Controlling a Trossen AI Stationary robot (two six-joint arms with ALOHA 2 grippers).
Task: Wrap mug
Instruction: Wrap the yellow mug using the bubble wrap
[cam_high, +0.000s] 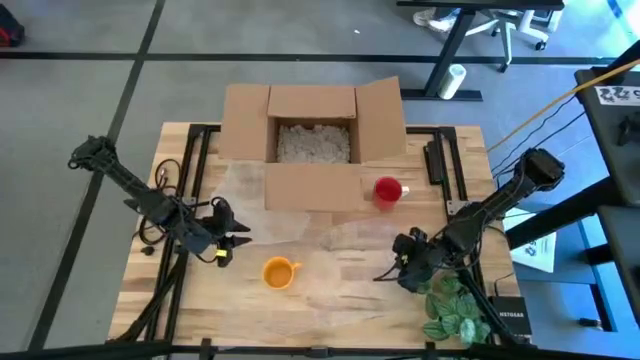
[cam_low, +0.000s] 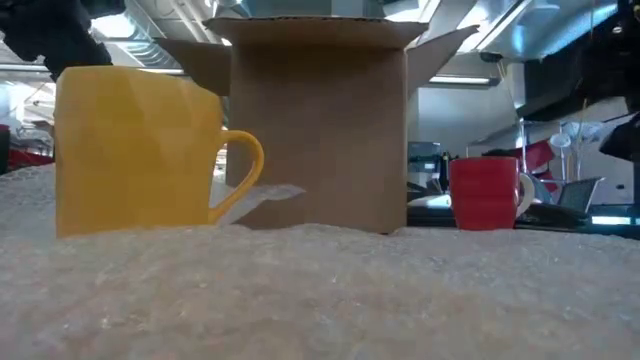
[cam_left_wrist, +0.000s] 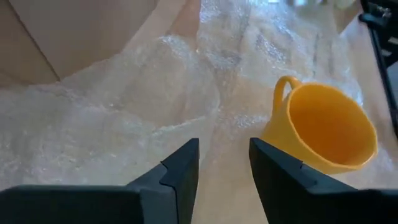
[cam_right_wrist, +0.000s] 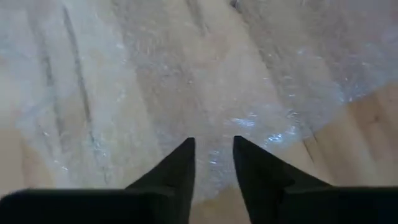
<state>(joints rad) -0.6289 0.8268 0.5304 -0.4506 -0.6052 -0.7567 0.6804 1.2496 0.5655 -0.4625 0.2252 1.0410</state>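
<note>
A yellow mug (cam_high: 279, 272) (cam_left_wrist: 326, 127) stands upright on a clear bubble wrap sheet (cam_high: 350, 265) (cam_right_wrist: 155, 81) spread over the table's near middle. My left gripper (cam_high: 232, 243) (cam_left_wrist: 224, 162) is open just left of the mug, low over the wrap, its fingers pointing toward the table's right. My right gripper (cam_high: 392, 272) (cam_right_wrist: 213, 155) is open at the sheet's right part, pointing down at it. A red mug (cam_high: 388, 189) (cam_low: 485, 192) stands upright by the box's right front corner. My right gripper's fingertips (cam_right_wrist: 186, 152) stand over the bubble wrap near its right edge (cam_right_wrist: 292, 134), coming slanting from above; I cannot tell whether they touch the sheet. My left gripper touches nothing.
An open cardboard box (cam_high: 312, 130) with pale filling stands at the table's far middle, its flaps spread. A green plant (cam_high: 455, 310) sits at the near right corner beside my right arm. Cables lie along the table's left edge (cam_high: 160, 230).
</note>
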